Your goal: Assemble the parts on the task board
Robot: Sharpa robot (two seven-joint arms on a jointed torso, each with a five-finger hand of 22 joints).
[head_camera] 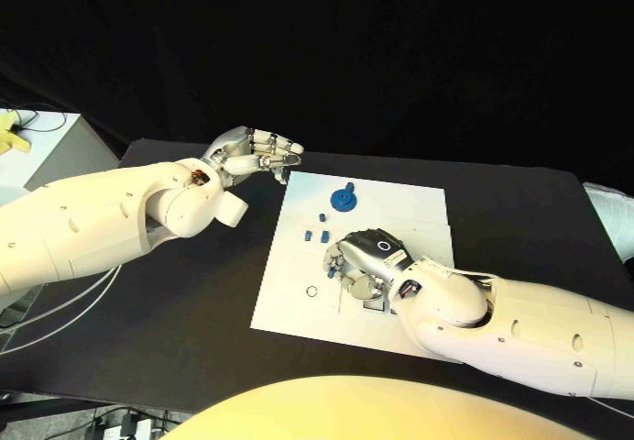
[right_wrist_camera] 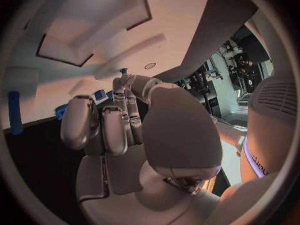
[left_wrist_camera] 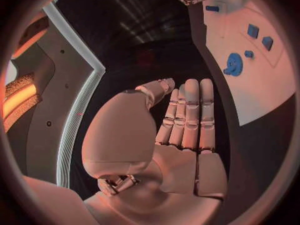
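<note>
While right hand (head_camera: 367, 261) covers parts (head_camera: 322, 229).

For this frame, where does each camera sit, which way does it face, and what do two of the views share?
Head view: on the robot's head, looking down at the task board; both white arms show, left robot hand off the board's far left corner, right robot hand over the board.
Left wrist view: behind the left robot hand, fingers extended and empty, facing the black table with the board beside it.
Right wrist view: behind the right robot hand, facing the board.
Shared: the blue gear in head and left wrist views.
</note>
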